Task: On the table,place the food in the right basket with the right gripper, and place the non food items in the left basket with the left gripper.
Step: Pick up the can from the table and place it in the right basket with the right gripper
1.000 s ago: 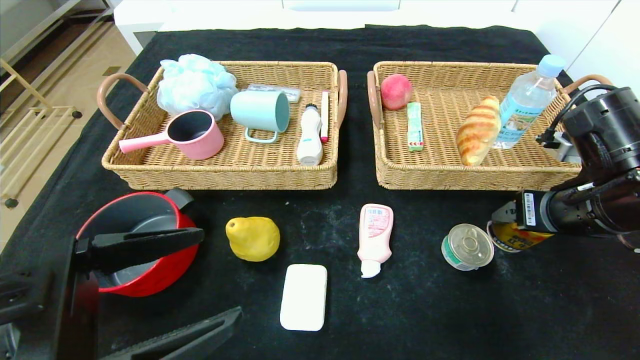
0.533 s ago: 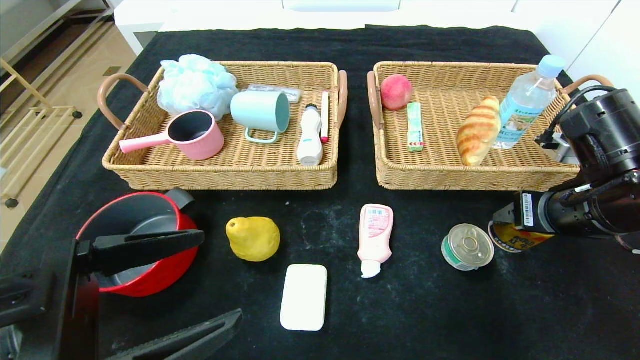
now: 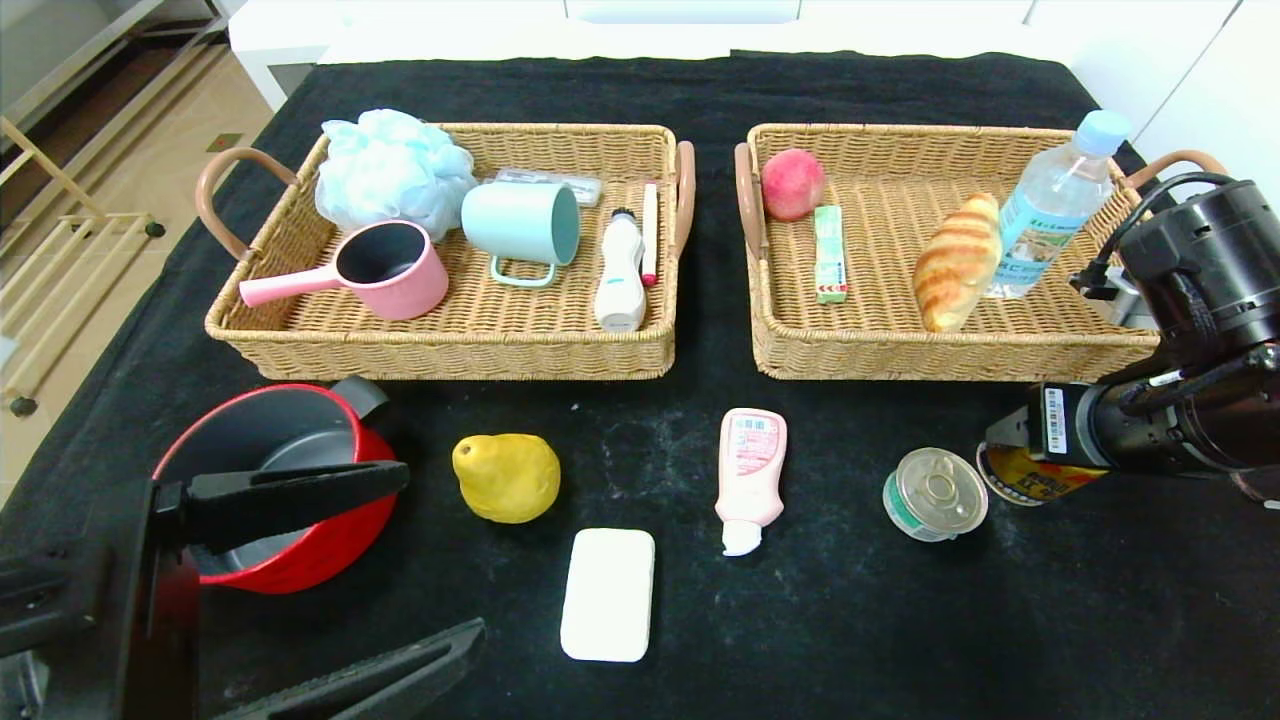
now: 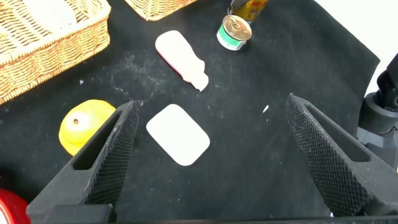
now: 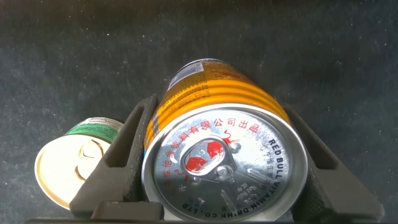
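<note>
I am gripping the yellow drink can (image 5: 224, 143) with my right gripper (image 5: 225, 163); in the right wrist view a finger (image 5: 124, 163) is pressing against each flank of the can, so the can is sitting squarely between them, its long axis upright on the black table (image 3: 900, 620) and its silver lid facing my wrist camera. In the head view the can (image 3: 1035, 474) is standing at the right side of the table, just in front of the right basket (image 3: 950, 350), with my forearm reaching over it from the right. The small tin with the green band (image 3: 934, 493) is sitting just beside the can on its left, close to one finger, though I cannot tell whether they are touching. The relation I am judging the next move by is this: the basket lies directly beyond the can, away from me, so the can needs to rise upright clear of the rim before travelling forward.

My left gripper (image 4: 217, 155) is hanging with its fingers spread wide and holding nothing above the near left of the table, to the left of the white soap bar (image 4: 178, 134), with the yellow pear (image 4: 84, 124) near one finger and the red pot (image 3: 270, 480) below it in the head view
</note>
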### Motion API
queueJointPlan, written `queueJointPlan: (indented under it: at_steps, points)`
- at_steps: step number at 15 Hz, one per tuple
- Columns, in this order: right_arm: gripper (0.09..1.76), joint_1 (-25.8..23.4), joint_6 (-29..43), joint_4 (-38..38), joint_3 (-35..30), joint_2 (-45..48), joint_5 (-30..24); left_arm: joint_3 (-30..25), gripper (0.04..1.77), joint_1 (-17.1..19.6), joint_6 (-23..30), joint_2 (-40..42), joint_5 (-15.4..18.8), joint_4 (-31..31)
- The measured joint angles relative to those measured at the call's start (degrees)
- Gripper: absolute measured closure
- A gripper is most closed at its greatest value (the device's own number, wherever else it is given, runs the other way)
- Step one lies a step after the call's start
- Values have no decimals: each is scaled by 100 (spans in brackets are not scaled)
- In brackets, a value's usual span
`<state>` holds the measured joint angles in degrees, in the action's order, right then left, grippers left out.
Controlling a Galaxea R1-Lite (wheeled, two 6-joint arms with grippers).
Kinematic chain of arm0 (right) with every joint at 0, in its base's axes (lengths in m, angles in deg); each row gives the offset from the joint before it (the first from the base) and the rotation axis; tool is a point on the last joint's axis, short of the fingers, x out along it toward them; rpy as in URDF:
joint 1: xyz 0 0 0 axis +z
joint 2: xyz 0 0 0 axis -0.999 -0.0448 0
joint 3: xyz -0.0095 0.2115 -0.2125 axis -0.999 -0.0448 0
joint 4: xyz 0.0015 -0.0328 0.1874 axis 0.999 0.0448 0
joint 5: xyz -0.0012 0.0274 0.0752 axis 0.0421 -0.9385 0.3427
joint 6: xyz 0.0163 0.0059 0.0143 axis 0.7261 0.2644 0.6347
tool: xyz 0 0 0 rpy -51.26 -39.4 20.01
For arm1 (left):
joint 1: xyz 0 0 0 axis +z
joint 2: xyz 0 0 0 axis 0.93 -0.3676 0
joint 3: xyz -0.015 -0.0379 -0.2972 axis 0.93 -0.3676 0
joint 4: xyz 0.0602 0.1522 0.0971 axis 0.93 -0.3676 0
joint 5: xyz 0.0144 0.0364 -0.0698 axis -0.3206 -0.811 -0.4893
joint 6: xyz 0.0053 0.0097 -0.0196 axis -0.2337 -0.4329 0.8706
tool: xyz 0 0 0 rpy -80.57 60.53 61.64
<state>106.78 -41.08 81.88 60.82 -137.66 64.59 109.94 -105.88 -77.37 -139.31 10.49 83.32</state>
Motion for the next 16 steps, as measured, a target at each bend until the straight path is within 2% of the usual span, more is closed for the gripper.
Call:
queueJointPlan:
  at_steps: [4, 9, 16]
  points:
    - [63, 33, -33, 110, 30, 165, -1, -6, 9, 0, 0, -11, 0, 2]
    - [64, 105, -389, 96, 380, 573, 11, -22, 9, 2, 7, -24, -2, 2]
    - [64, 894, -712, 38, 1101, 866, -23, -23, 9, 9, 18, -30, -74, -1]
